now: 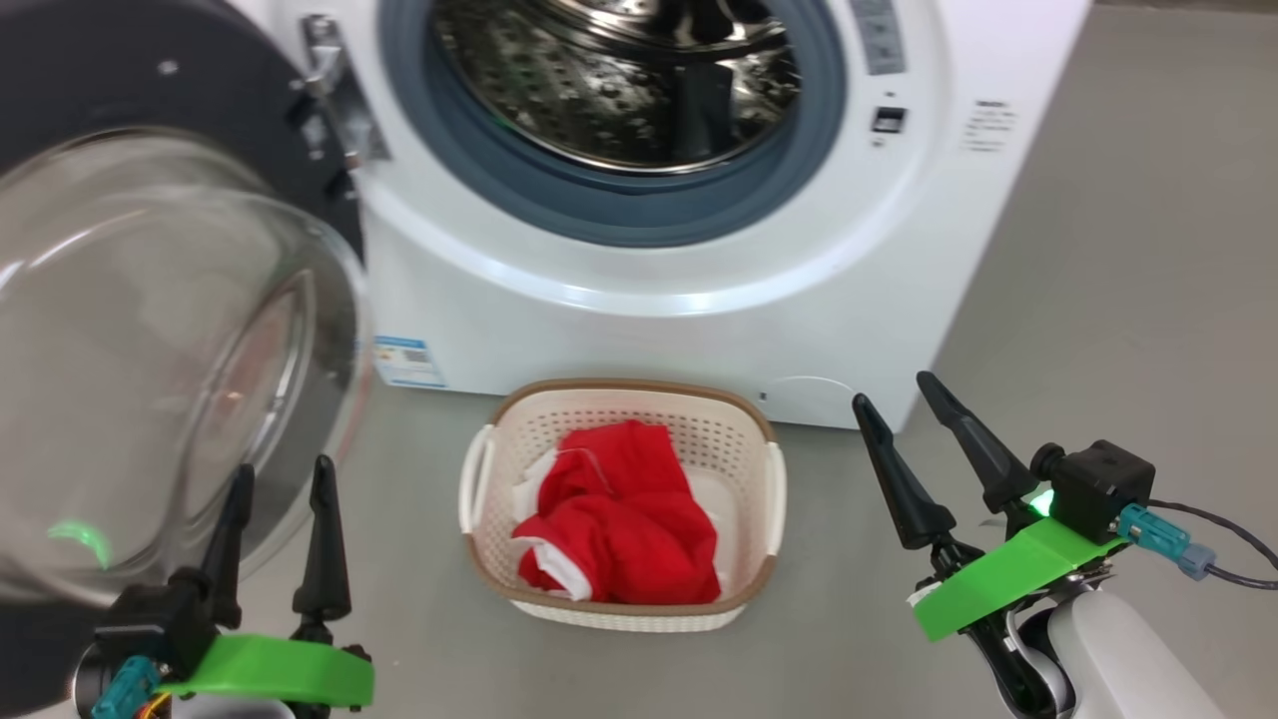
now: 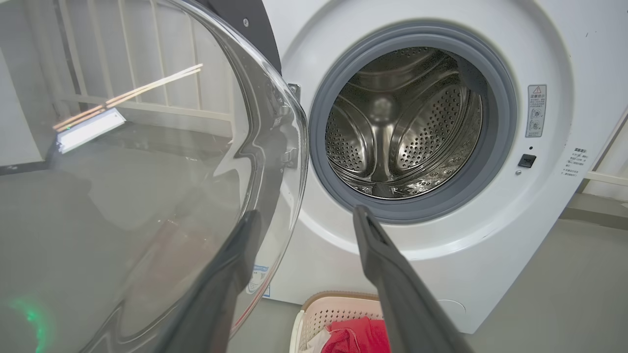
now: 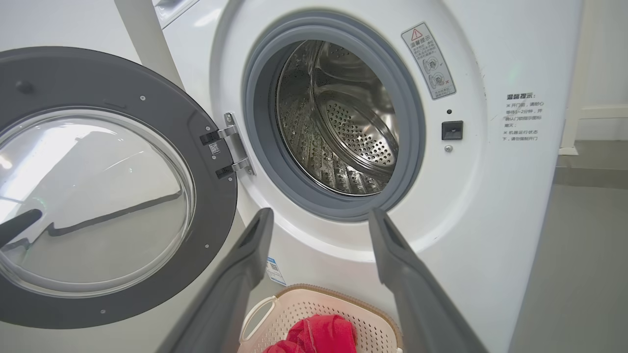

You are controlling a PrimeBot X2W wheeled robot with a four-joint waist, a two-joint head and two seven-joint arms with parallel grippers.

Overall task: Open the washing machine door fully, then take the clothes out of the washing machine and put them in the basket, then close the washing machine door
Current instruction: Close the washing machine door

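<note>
Both grippers are empty, fingers spread wide apart. Left gripper [image 1: 283, 467] sits in front of the washing machine [image 1: 699, 300], off its left side, just beside the door's glass; can't tell if a finger touches it. Right gripper [image 1: 892, 389] hangs low near the machine's front right corner.

Clothes [image 1: 624, 519] are in the basket [image 1: 639, 387], which stands on the floor right in front of the machine, under the opening. Drum [image 1: 619, 90] looks bare in both wrist views, so I'd judge unloading done and only door-closing left.

So your thing now = washing machine door [image 3: 98, 196]. It's swung wide off the hinge [image 3: 230, 147] at the left of the machine's opening, approx in line w/ the machine's front. Inner face + bulging glass bowl point away from the machine, toward you. It's round, so no real long axis; what counts is the hinge line, which runs upright.

Handling, my guess: stiff, fairly heavy, swings in an arc, won't flex. Dark rim [image 3: 211, 220] is glossy, prob slippery, so hook or push, don't pinch. Glass is curved & breakable and a finger would skid off, so keep off it. Best contact is the rim edge farthest from the machine's hinge, for most leverage: hook behind it, draw it round, then push the outer face. Mind the basket, close under the opening. Expect a firm last shove for the latch.
</note>
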